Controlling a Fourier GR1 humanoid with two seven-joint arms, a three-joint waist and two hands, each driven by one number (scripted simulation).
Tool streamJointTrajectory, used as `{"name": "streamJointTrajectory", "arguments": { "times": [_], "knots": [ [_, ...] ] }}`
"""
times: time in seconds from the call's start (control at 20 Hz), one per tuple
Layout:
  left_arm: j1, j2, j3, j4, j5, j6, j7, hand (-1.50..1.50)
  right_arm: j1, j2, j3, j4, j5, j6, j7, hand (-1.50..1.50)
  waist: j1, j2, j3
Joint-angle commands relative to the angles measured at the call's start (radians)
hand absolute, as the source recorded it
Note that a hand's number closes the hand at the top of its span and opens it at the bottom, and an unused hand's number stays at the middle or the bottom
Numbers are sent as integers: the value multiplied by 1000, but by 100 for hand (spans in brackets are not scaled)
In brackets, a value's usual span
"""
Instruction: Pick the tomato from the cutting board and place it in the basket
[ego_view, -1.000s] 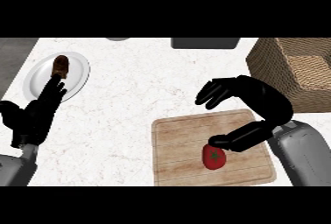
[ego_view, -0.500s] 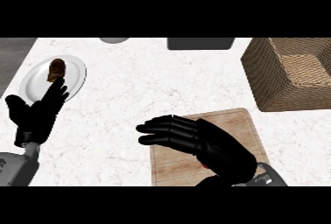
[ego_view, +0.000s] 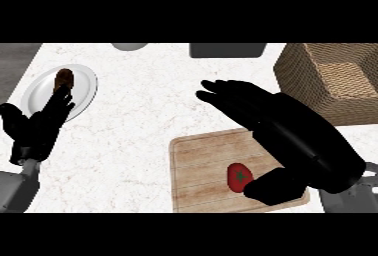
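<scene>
We see the tomato (ego_view: 238, 177) lying on the board (ego_view: 198, 170), near its middle, a little toward the lower edge, just beside the thumb of the right hand (ego_view: 295, 131). That hand hangs over the board with fingers spread and straight; it seems not to touch the tomato. The basket (ego_view: 304, 80) stands at upper right. The left hand (ego_view: 38, 125) rests open beside a plate (ego_view: 83, 92) on the surface (ego_view: 140, 125).

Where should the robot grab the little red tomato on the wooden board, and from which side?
Probably around its round middle, coming from above. The small red tomato lies low on the flat wooden cutting board, so only its top and sides are free. The black right hand is open over it, thumb beside the tomato's right side, so fingers could curl round its left.
</scene>
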Motion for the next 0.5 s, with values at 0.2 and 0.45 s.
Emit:
{"name": "streamJointTrajectory", "arguments": {
  "times": [0.2,0.45],
  "knots": [
    [9,0,16,-11,0,-26,14,0,-144,-105,-140,47,-326,359,296,-150,15,5,3],
    [16,-42,17,0,-18,-25,0,0,-152,-210,-257,75,-568,476,331,-150,14,9,4]
  ]
}}
